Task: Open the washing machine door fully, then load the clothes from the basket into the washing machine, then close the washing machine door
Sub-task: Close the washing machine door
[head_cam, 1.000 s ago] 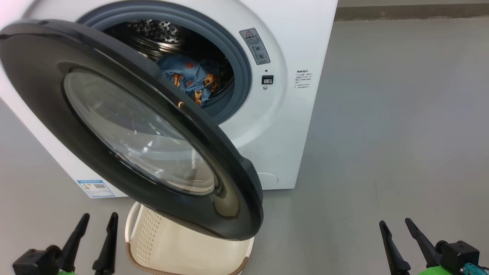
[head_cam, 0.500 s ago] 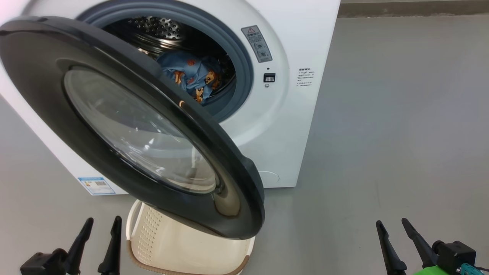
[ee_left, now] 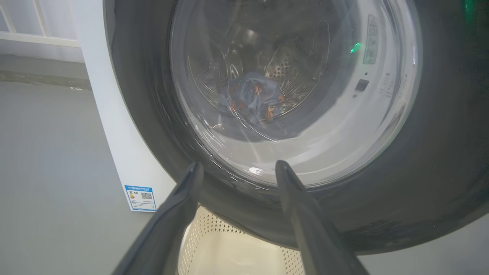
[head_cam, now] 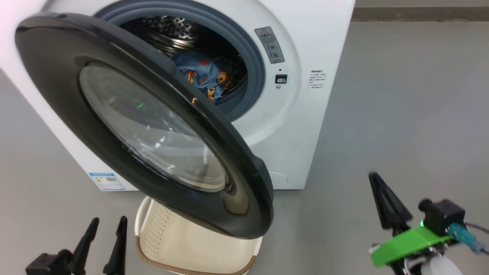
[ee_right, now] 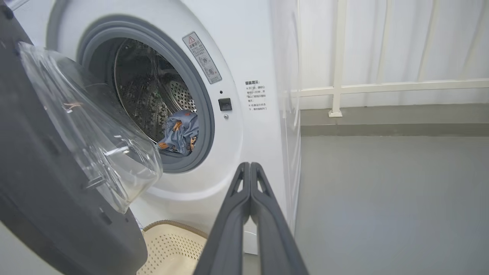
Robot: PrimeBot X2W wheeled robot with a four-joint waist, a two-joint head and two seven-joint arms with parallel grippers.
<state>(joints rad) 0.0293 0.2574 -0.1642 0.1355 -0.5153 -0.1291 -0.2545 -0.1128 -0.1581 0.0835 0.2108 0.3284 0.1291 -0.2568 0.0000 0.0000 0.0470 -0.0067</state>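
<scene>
The washing machine door [head_cam: 145, 126] stands swung out from the white washing machine [head_cam: 301, 114]. It is a glossy black ring around a bulging clear glass window [head_cam: 153, 126] and covers the head view from 10 o'clock through the centre down towards 6. Behind it, at 12 o'clock, the grey-blue gasket [head_cam: 256, 72] frames the steel perforated drum [head_cam: 172, 26]. Inside the drum lie the clothes [head_cam: 206, 76], a crumpled light blue bundle with small orange-brown figures, resting low near the front lip. The left wrist view shows the same bundle through the glass. A blue label sticker [head_cam: 107, 181] sits at the machine's lower corner, at 8 o'clock.

The basket [head_cam: 153, 233] stands on the grey floor [head_cam: 401, 95] at 6 o'clock, under the door's lower edge. It is cream-white with perforated sides and a brown rim band.

The left pincer [head_cam: 109, 219] is at 7 o'clock, fingers spread, holding nothing and apart from the basket. The right pincer [head_cam: 373, 176] is at 4 o'clock, its fingers pressed together on nothing.

A second ago the right pincer was spread and sat lower, at 5 o'clock. It has since shut, risen and tilted, so that its green bracket [head_cam: 405, 244] now shows. The left pincer has stayed spread. The whole head view has slid a little to the right, which is the camera moving; the door, the clothes and the basket lie as before.
</scene>
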